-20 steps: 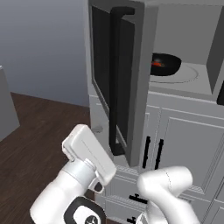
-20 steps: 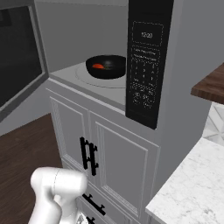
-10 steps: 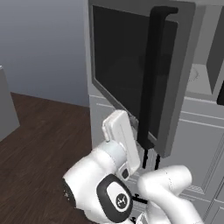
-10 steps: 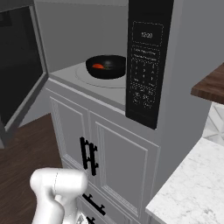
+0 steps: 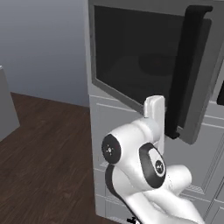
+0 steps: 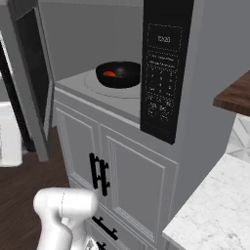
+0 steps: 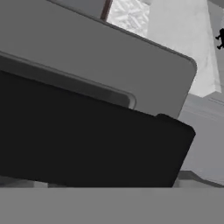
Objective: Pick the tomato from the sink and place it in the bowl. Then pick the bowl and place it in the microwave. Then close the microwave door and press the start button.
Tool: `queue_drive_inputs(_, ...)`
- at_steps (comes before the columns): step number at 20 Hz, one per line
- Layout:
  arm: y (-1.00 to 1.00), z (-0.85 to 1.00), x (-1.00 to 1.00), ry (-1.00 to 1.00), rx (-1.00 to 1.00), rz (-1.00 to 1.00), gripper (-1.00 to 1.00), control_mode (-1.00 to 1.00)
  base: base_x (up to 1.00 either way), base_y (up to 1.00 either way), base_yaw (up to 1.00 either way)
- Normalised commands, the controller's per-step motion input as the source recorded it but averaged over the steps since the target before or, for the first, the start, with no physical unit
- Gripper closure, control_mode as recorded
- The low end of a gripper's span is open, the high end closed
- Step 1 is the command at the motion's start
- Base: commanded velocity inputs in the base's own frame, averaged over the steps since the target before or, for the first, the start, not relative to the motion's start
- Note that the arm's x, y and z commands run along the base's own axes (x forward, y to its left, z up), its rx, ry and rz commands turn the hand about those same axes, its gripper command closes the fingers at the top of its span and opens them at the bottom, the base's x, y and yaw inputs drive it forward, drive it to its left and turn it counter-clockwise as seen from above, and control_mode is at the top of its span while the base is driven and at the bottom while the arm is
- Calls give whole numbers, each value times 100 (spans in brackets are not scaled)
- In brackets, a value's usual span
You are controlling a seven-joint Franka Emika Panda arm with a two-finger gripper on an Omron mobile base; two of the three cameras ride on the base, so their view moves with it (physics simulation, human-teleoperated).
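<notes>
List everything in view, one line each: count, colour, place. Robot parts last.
microwave: one, grey, built in above the cabinets.
microwave door: one, grey frame with dark glass and a black handle, partly open at the microwave's left side.
bowl: one, black, on the turntable inside the microwave.
tomato: one, red-orange, in the bowl.
control panel: one, black, right of the opening.
cabinet doors: two, grey with black handles, under the microwave.
countertop: one, white marble, lower right.
floor: dark wood.
arm: one, white with dark joints, by the door.
</notes>
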Motion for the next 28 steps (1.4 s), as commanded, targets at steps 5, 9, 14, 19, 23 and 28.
queue_drive_inputs(5,-93,18,49,-1,22,0,-100,-100,0,0,0)
queue_drive_inputs(9,-65,5,81,0,17,0,-100,-100,0,0,0)
queue_drive_inputs(14,-36,6,83,0,11,0,-100,-100,0,0,0)
queue_drive_inputs(19,-33,8,74,0,8,0,-100,-100,0,0,0)
queue_drive_inputs(23,-42,9,62,0,10,1,-100,-100,0,0,0)
queue_drive_inputs(28,-42,5,61,0,9,2,-100,-100,0,0,0)
